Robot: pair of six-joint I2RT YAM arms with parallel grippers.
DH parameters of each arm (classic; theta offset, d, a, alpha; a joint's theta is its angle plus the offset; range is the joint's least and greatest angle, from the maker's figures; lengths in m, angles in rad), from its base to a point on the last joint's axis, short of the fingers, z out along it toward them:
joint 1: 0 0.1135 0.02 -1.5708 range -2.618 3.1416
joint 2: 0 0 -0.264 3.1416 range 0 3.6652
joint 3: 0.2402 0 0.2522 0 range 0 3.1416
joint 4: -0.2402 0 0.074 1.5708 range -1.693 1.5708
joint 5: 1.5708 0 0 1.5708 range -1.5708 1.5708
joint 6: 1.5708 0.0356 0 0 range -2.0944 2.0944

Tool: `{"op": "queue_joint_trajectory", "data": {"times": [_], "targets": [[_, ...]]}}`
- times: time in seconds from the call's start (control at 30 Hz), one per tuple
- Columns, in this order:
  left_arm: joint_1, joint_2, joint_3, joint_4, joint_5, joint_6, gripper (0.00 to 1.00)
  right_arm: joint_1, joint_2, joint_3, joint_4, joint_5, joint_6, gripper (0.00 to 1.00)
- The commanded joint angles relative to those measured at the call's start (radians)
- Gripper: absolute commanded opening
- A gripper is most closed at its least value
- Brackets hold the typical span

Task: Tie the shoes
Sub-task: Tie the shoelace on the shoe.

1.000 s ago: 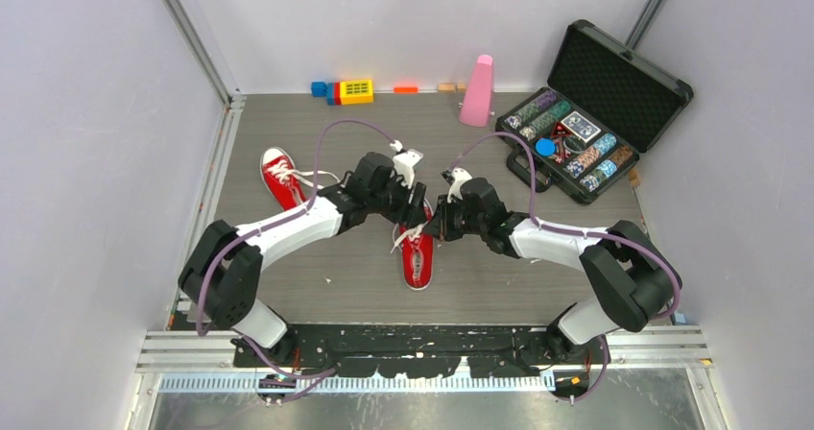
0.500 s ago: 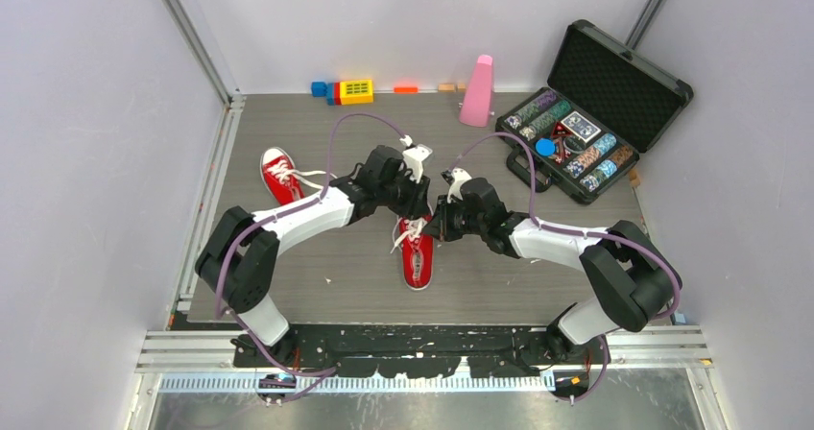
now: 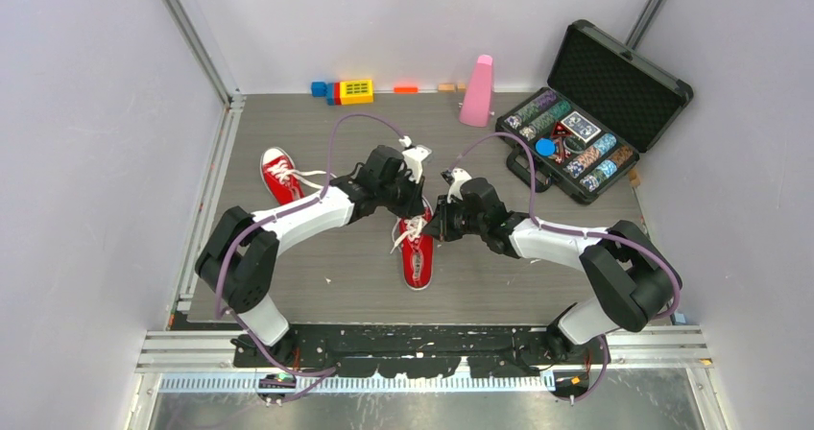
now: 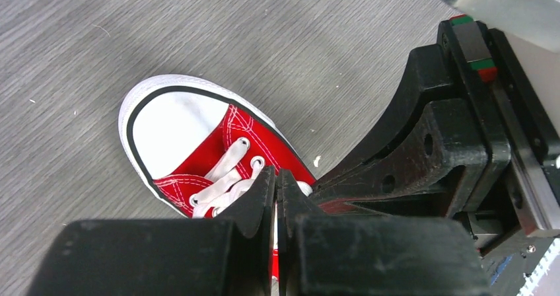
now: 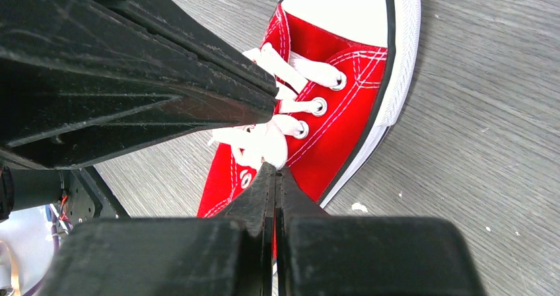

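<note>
pinching in over the near shoe (image 3: 418, 259), my left fingers (image 4: 271, 185) and right fingers (image 5: 267, 185) were each pressed narrow, no gap showing, their tips close together above the laces (image 5: 264, 141). a pale sliver sat in the seam of the left pair, and the right tips touched the bunched lace, but i could not tell whether either truly held a strand. that shoe lay mid-table (image 3: 499, 276), toe toward the far edge; the far shoe (image 3: 280, 176) lay well apart to the left, its laces loose on the table.

i judged the laces soft, flat and limp: they would slip from a light pinch and flop once released, so the hold belonged on a free strand just beside the top eyelets, not on the canvas. the shoe itself looked light and likely to slide or tip if a lace was pulled hard.

at the far right an open black case (image 3: 614, 80) held rows of chips (image 3: 586, 161) and a pack of cards (image 3: 579, 126).
</note>
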Motion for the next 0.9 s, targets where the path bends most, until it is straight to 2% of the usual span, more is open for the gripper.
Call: {"op": "queue_joint_trajectory", "data": {"times": [0.0, 0.4, 0.87], "targets": [[0.014, -0.033, 0.040, -0.001, 0.022, -0.044, 0.00, -0.002, -0.025, 0.003, 0.038, -0.002, 0.010, 0.00], [0.151, -0.072, -0.092, 0.204, 0.261, -0.356, 0.00, -0.002, -0.066, -0.032, 0.004, 0.050, 0.051, 0.00], [0.170, -0.153, -0.261, 0.295, 0.347, -0.470, 0.00, -0.002, -0.099, -0.050, -0.055, 0.064, 0.064, 0.00]]}}
